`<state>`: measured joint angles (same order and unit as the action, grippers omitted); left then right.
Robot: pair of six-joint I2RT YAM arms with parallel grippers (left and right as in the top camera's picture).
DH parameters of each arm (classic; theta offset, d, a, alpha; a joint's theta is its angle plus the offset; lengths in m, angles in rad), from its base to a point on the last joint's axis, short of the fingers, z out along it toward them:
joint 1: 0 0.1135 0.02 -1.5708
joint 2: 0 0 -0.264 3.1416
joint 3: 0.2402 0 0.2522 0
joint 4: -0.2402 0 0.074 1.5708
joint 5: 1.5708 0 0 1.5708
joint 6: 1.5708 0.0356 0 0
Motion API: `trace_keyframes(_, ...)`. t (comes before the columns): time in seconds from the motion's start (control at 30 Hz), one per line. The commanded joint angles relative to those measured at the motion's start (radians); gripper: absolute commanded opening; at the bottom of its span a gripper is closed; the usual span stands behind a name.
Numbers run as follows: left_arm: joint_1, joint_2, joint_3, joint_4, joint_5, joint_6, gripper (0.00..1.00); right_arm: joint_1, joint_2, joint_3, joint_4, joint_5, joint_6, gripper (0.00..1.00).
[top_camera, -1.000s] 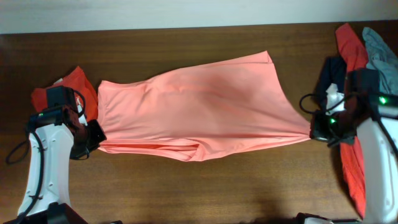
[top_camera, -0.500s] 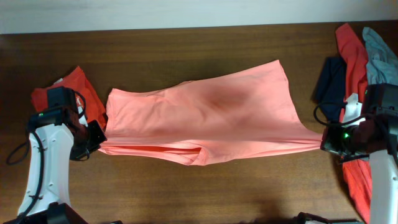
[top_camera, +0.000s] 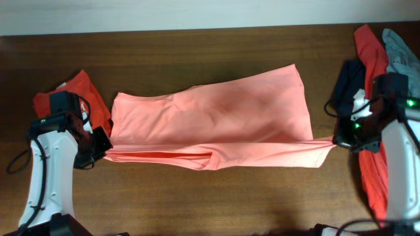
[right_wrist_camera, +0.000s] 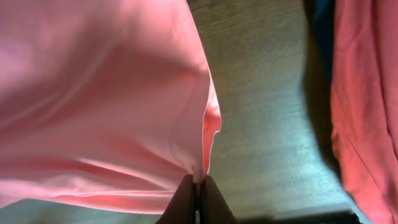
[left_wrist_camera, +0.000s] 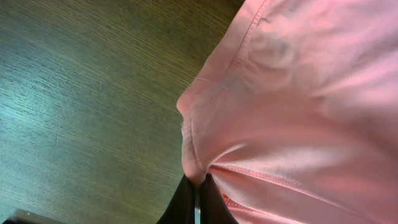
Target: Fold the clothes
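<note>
The salmon-pink shirt (top_camera: 216, 121) lies stretched across the middle of the wooden table, its near edge folded up into a long strip. My left gripper (top_camera: 104, 148) is shut on the shirt's near left corner; the left wrist view shows the black fingers (left_wrist_camera: 198, 193) pinching a hem fold of the shirt (left_wrist_camera: 298, 112). My right gripper (top_camera: 336, 140) is shut on the shirt's near right corner; in the right wrist view the fingers (right_wrist_camera: 198, 186) clamp the fabric (right_wrist_camera: 99, 93) well above the table.
A red garment with white lettering (top_camera: 75, 97) lies behind my left arm. A pile of coral-red (top_camera: 369, 49), navy (top_camera: 348, 82) and grey-blue (top_camera: 400, 52) clothes lies at the right edge, under my right arm. Coral-red cloth (right_wrist_camera: 367, 93) shows in the right wrist view.
My right gripper pulled the shirt's corner out to the right, then came back left and slightly up, so the near edge now lies folded as a strip. The left gripper held still.
</note>
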<state>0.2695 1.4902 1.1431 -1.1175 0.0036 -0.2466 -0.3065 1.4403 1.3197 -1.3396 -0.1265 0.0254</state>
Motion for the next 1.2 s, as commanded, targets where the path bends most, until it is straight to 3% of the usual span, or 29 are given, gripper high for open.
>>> trace_keyframes(0.0, 0.002, -0.017, 0.019, 0.002, 0.001, 0.016, 0.00, -0.007, 0.058, -0.002, 0.023, -0.039, -0.019, 0.04)
trace_keyframes(0.6, 0.002, -0.017, 0.019, 0.002, 0.001, 0.016, 0.00, 0.130, 0.270, -0.002, 0.269, -0.085, -0.003, 0.04)
trace_keyframes(1.17, 0.002, -0.017, 0.015, 0.017, 0.000, 0.016, 0.00, 0.130, 0.385, -0.002, 0.434, -0.042, 0.036, 0.04)
